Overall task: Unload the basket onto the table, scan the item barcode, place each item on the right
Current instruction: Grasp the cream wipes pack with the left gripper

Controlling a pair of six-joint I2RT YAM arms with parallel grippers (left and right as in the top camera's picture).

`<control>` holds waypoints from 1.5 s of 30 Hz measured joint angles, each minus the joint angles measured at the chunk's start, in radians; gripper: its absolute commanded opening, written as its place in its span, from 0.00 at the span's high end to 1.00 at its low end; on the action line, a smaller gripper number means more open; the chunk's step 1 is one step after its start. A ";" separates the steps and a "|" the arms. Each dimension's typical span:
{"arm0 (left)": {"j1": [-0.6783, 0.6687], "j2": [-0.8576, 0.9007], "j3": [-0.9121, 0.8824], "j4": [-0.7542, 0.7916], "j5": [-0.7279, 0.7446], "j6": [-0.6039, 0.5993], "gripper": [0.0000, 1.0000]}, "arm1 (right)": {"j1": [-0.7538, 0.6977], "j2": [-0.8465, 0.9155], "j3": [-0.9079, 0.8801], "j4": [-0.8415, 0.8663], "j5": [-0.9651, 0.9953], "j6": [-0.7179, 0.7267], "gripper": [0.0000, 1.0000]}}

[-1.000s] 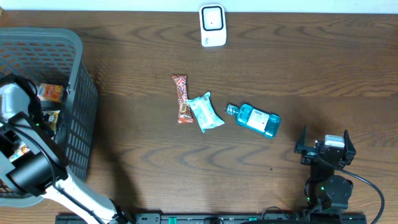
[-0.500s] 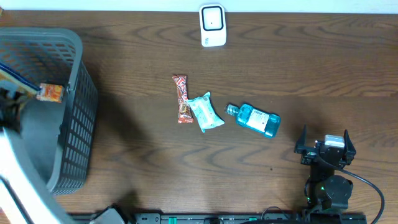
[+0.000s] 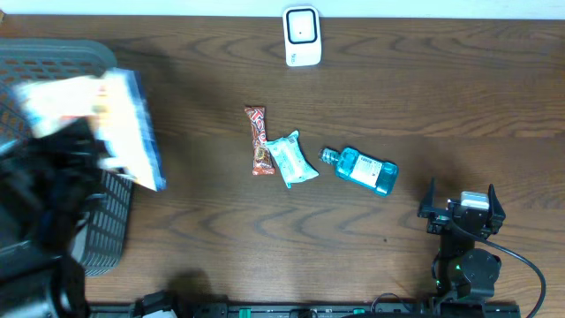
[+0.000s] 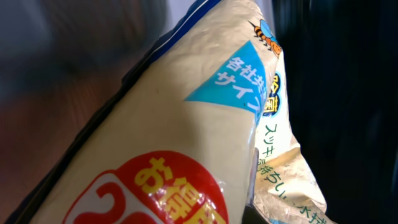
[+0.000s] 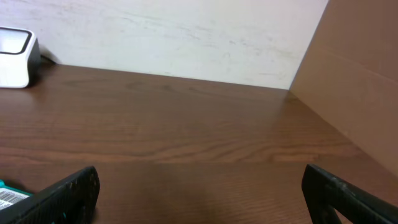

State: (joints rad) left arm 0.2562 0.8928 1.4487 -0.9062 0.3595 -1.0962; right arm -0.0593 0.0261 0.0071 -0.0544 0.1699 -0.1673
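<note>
Seen from overhead, a dark wooden table (image 3: 424, 88) is filling the frame. At the far left, the left gripper (image 3: 88, 155) is showing only as a dark blur, and it is pinching a large cream packet (image 3: 97, 119) with a blue edge. The jaws are pressed together on the thin material. The packet is hanging in the air at the upper left of the frame, above the right side of a grey mesh basket (image 3: 113, 221).

In the left wrist view the same packet is crowding the whole picture, tilting from lower left to upper right, with a red circle and Japanese print on it.

A white barcode scanner (image 3: 301, 36) is standing at the top centre of the frame, well apart from the packet. Near the middle of the table, a red candy bar (image 3: 259, 140) is lying just beside a pale teal pouch (image 3: 292, 159), and a blue bottle (image 3: 362, 170) is lying on its side to their right.

At the lower right, the right gripper (image 3: 461, 210) is resting with its fingers (image 5: 68, 190) spread wide, gripping nothing. Its own view is showing the scanner at the upper left edge.
</note>
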 measured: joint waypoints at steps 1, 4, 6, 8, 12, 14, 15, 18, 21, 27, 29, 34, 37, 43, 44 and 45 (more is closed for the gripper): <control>-0.072 0.009 -0.008 0.000 0.001 0.034 0.92 | 0.000 0.000 0.000 0.000 0.000 0.000 0.01; -0.267 0.047 -0.028 0.003 -0.036 0.135 0.92 | 0.000 0.000 0.000 0.000 0.000 0.000 0.01; -0.392 0.097 -0.042 0.005 -0.081 0.202 0.92 | 0.000 0.000 0.000 0.000 -0.001 0.000 0.01; -0.523 0.164 -0.046 0.009 -0.130 0.263 0.93 | 0.000 0.000 0.000 0.000 -0.001 0.000 0.01; -0.741 0.362 -0.049 0.002 -0.199 0.383 0.93 | 0.000 0.000 0.000 0.000 0.000 0.000 0.01; -0.810 0.465 -0.052 -0.022 -0.246 0.401 0.93 | 0.000 0.000 0.000 0.000 0.000 0.000 0.01; -0.835 0.511 -0.053 -0.031 -0.264 0.398 0.93 | 0.000 0.000 0.000 0.000 0.000 0.000 0.01; -0.888 0.635 -0.061 -0.057 -0.300 0.340 0.92 | 0.000 0.000 0.000 0.000 0.000 0.000 0.01; -0.908 0.727 -0.064 -0.127 -0.318 0.220 0.92 | 0.000 0.000 0.000 0.000 0.000 0.000 0.01; -0.913 0.856 -0.066 -0.233 -0.338 -0.091 0.92 | 0.000 0.000 0.000 0.000 0.000 0.000 0.01; -0.913 0.894 -0.066 -0.211 -0.340 -0.167 0.92 | 0.000 0.000 0.000 0.000 0.000 0.000 0.01; -0.913 0.990 -0.066 -0.106 -0.320 -0.264 0.88 | 0.000 0.000 0.000 0.000 0.000 0.000 0.01; -0.913 1.034 -0.066 -0.060 -0.308 -0.309 0.88 | 0.000 0.000 0.000 0.000 0.000 0.000 0.01; -0.913 1.077 -0.066 0.056 -0.302 -0.343 0.88 | 0.000 0.000 0.000 0.000 0.000 0.000 0.01; -0.913 1.077 -0.066 0.088 -0.303 -0.338 0.88 | 0.000 0.000 0.000 0.000 0.000 0.000 0.01; -0.913 1.077 -0.067 0.115 -0.303 -0.331 0.88 | 0.000 0.000 0.000 0.000 0.000 0.000 0.01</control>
State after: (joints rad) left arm -0.6567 1.9701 1.3819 -0.7910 0.0570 -1.4269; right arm -0.0593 0.0261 0.0071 -0.0544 0.1699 -0.1673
